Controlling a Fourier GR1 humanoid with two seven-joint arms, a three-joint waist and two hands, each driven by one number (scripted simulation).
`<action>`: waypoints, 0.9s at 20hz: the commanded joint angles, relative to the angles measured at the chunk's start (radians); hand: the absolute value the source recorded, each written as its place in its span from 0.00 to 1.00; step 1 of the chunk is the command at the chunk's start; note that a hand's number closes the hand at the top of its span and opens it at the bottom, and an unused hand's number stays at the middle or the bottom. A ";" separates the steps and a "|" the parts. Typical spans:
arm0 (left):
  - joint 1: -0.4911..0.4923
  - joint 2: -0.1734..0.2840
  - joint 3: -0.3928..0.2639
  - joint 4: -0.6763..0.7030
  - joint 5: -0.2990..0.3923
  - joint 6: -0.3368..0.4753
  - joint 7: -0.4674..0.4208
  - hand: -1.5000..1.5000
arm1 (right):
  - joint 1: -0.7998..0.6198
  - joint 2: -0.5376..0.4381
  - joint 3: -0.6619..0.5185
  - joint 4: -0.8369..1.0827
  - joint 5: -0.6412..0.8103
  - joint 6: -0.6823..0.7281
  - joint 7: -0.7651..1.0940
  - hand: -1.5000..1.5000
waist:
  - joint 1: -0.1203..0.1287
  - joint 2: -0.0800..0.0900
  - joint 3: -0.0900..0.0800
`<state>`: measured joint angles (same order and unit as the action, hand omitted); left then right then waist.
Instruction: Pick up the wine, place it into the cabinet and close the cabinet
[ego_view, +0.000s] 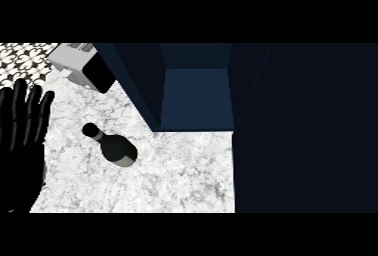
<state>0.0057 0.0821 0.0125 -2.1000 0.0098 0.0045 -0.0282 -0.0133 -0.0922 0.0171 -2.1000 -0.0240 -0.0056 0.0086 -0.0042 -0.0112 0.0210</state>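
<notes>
Our left hand (21, 135) shows at the left edge of the head view, fingers straight and spread upward, palm flat, holding nothing and touching nothing we can make out; it rests there. Our right hand does not show anywhere, so we can say nothing of it.

We judge that the task stands at its first step: the wine is not yet picked up. The wine bottle (112, 145) stands on the marbled counter (170, 175), dark, its narrow neck toward the far left and its wider body toward the near right as we look steeply down on it. It sits well apart from our left hand and near the open cabinet (196, 95), whose blue inside faces us just to the right and farther off. A dark panel, probably the cabinet's door (303, 130), fills the right side.

A grey and black appliance (83, 66) sits at the far left.

Next we would need to bring a hand to the bottle's body and curl round it, keeping it upright, before lifting toward the opening.
</notes>
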 joint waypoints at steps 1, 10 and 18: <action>-0.054 0.011 0.013 -0.015 0.008 0.003 0.053 0.00 | 0.037 -0.006 -0.016 0.018 -0.012 0.032 -0.062 0.00 | 0.002 0.011 -0.021; -0.016 -0.041 0.050 0.080 0.428 -0.089 0.248 0.00 | 0.224 -0.038 0.143 -0.180 -0.199 0.186 0.137 0.00 | -0.005 0.004 -0.021; -0.050 0.052 0.159 -0.181 0.579 0.072 0.547 0.00 | 0.314 -0.061 0.135 -0.415 -0.251 0.149 0.305 0.00 | 0.003 0.008 -0.021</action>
<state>-0.0332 0.1046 0.1368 -2.1809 0.5296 0.0042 0.3904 0.2544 -0.1526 0.1509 -2.4007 -0.2413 0.1546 0.2458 -0.0034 -0.0047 0.0001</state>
